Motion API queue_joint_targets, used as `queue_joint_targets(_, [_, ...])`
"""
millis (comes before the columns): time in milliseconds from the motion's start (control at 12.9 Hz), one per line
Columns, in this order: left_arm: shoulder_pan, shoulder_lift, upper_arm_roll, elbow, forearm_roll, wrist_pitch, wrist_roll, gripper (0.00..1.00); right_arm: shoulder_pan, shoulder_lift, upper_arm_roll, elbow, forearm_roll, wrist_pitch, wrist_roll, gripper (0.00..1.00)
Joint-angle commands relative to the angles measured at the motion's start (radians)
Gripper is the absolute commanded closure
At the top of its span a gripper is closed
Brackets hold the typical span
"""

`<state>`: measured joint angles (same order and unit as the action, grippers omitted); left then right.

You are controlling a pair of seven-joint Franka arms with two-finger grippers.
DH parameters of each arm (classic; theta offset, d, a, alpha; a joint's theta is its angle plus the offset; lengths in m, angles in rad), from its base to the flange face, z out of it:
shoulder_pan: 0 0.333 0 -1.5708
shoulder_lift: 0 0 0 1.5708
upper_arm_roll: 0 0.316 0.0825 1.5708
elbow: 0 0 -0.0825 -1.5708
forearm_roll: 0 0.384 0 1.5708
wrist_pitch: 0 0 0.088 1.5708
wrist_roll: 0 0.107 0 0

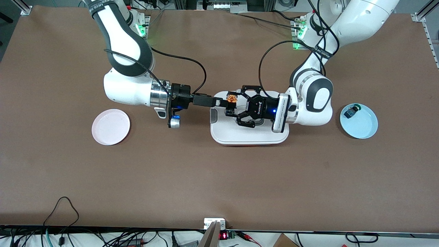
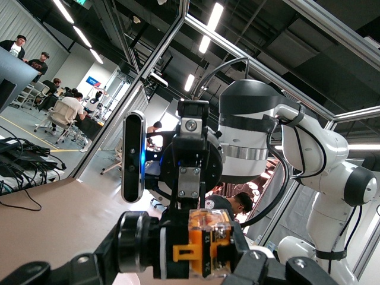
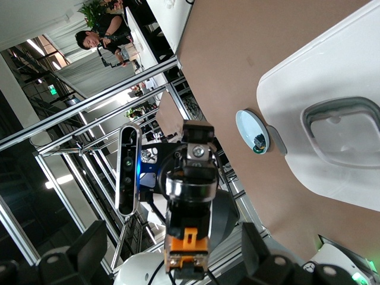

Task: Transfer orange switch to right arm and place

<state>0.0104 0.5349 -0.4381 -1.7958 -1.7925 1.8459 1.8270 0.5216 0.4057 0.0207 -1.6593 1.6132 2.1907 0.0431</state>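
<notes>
The left gripper [image 1: 234, 107], a black open-frame claw, hung over the white tray [image 1: 249, 136] with its fingers pressed onto the orange switch [image 1: 232, 99], which it held up in the air above the tray's end nearest the right arm. In the left wrist view the orange switch [image 2: 200, 243] sat clamped between the claw's dark fingers [image 2: 138, 242], its orange cap facing the camera. The right gripper [image 1: 221, 102], slim and straight-fingered, reached in level from the right arm's end of the table and met the switch head-on; I could not tell whether its fingers had spread or pressed together around the part. The right wrist view showed the switch [image 3: 187, 249] gripped by the left claw straight ahead, with the tray [image 3: 332, 89] and its grey-rimmed recess alongside. Both arms pointed at each other across the tray in the middle of the brown table [image 1: 219, 178]. A pink plate [image 1: 110, 127] lay on the table toward the right arm's end, and a light blue plate [image 1: 358, 121] lay toward the left arm's end, holding a small black part with a blue face [image 1: 350, 113] near its rim.
</notes>
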Motion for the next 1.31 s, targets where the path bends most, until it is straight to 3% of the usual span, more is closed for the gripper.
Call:
queue_joint_targets(0, [-0.010, 0.010, -0.001, 0.018, -0.027, 0.006, 0.037, 0.53, 0.024, 0.015, -0.005, 0.013, 0.028, 0.044, 0.000, 0.00])
queue_joint_targets(386, [-0.010, 0.010, -0.001, 0.018, -0.028, 0.004, 0.037, 0.53, 0.061, 0.048, -0.005, 0.050, 0.028, 0.101, 0.008, 0.01])
queue_joint_targets(850, [-0.010, 0.008, -0.001, 0.018, -0.028, 0.004, 0.035, 0.52, 0.066, 0.053, -0.004, 0.065, 0.034, 0.120, 0.014, 0.19])
queue_joint_targets(1005, [-0.010, 0.008, -0.001, 0.018, -0.028, 0.004, 0.035, 0.52, 0.066, 0.053, -0.004, 0.065, 0.115, 0.118, 0.009, 0.20])
queue_joint_targets(1236, [-0.010, 0.008, -0.001, 0.018, -0.028, 0.004, 0.035, 0.52, 0.064, 0.053, -0.004, 0.067, 0.119, 0.115, 0.009, 0.20])
